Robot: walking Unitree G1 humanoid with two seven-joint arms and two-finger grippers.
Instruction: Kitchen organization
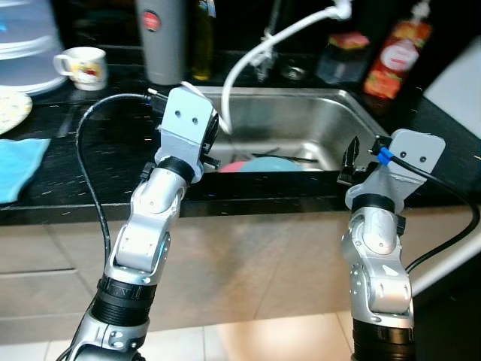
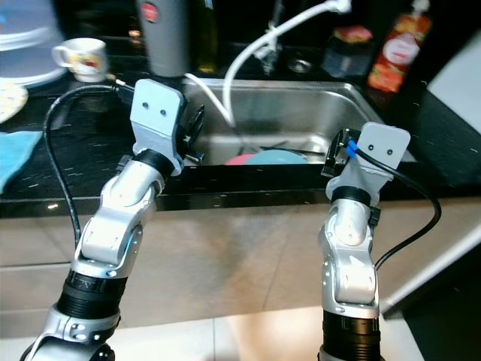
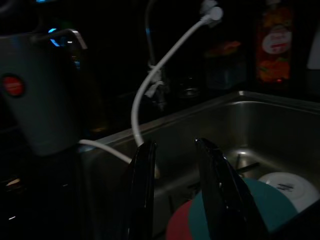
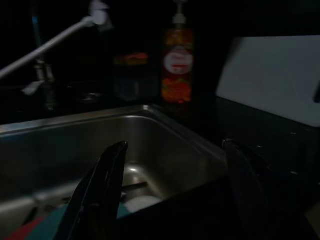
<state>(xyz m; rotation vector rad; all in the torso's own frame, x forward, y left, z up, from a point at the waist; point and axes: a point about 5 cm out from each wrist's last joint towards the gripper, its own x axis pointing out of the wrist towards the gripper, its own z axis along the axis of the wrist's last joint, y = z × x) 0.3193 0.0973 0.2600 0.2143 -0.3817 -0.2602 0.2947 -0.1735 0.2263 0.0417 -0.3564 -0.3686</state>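
Progress: early, as far as you can judge. Dishes sit in the sink (image 1: 353, 105), nothing is held, nothing looks sorted yet.
Task things: teal plate (image 1: 274, 164) and red plate (image 1: 234, 166) lie in the sink basin by the front wall, teal overlapping red. A white bowl (image 3: 290, 183) sits just beside the teal plate, touching or nearly so.
Orientation: plates are round, so no long axis to speak of. They look tilted against each other rather than flat, faces up toward you; exact lean is hard to tell. The bowl's opening seems to face down, not certain.
Left gripper (image 3: 175, 165): poised over the sink's front-left rim, aimed about level across the sink. Fingers a narrow gap apart, holding nothing.
Right gripper (image 4: 175, 175): at the sink's front-right corner, just above the counter edge (image 1: 75, 210). Fingers spread wide, empty.
Clutter: white hose (image 1: 255, 56) from the tap loops into the basin next to the left gripper; you risk snagging it on the reach.
Counter: mug (image 1: 83, 68), grey flask (image 1: 161, 37), sauce bottle (image 1: 397, 53), blue cloth (image 1: 19, 165) all untouched.
Left to do: pick the dishes out and place them; you've got all of that ahead.
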